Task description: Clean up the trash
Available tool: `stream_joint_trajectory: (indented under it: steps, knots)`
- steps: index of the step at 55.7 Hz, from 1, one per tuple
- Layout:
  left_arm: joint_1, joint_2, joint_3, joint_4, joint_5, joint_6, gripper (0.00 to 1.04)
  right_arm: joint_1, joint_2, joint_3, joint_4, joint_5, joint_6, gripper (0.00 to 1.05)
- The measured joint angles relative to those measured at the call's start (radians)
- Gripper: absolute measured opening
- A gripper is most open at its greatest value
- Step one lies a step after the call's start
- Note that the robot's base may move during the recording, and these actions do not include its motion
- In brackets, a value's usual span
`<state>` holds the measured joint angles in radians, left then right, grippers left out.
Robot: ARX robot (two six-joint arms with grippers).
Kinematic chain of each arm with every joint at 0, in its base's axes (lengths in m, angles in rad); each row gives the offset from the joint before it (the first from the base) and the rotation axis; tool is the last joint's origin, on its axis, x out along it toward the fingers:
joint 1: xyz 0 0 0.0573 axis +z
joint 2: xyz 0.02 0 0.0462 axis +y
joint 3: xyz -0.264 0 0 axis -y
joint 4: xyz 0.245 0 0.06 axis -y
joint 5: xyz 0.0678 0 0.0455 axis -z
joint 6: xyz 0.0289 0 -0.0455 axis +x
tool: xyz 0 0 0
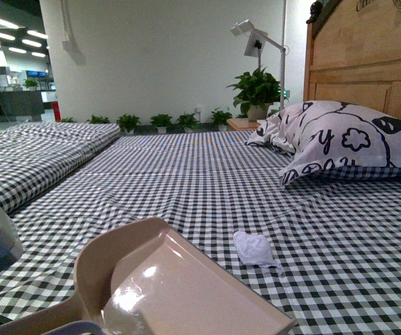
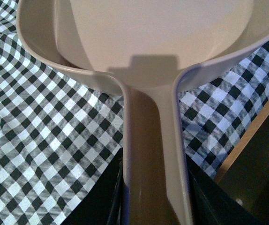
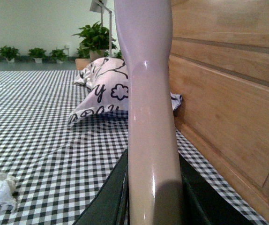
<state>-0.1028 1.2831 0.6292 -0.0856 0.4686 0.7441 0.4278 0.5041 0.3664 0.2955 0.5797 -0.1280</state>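
The left gripper [image 2: 155, 204] is clenched on the handle of the pinkish dustpan [image 1: 186, 279], with its jaws pressed to either side. The pan's scoop shows only glare on its smooth inner face. The trash [image 1: 255, 249], a crumpled white wad, lies on the checked sheet [image 1: 207, 174] just beside the dustpan's open edge, outside it. The right gripper [image 3: 153, 204] grasps a pale handle [image 3: 148, 93]. The pillow [image 1: 347, 136] lies well beyond the dustpan.

White wall [image 1: 151, 56], wood headboard [image 1: 368, 77], potted plants [image 1: 162, 122], b/w check bedsheet [image 1: 207, 174]
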Motion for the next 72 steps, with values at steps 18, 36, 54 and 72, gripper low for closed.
stream_joint_trajectory:
  steps: [18, 36, 54, 72]
  knots:
    - [0.0, 0.023, 0.015, -0.098, 0.024, -0.015, 0.28, 0.0, 0.0, 0.0, 0.0, 0.0, 0.0, 0.21]
    - [0.0, 0.024, 0.017, -0.098, 0.026, -0.016, 0.28, 0.0, 0.0, 0.0, 0.0, 0.0, 0.0, 0.21]
    - [0.0, 0.025, 0.017, -0.098, 0.028, -0.016, 0.28, -0.023, 0.439, 0.267, -0.382, -0.116, 0.031, 0.21]
    - [0.0, 0.026, 0.017, -0.098, 0.029, -0.016, 0.28, -0.056, 0.991, 0.533, -0.317, -0.206, -0.025, 0.21]
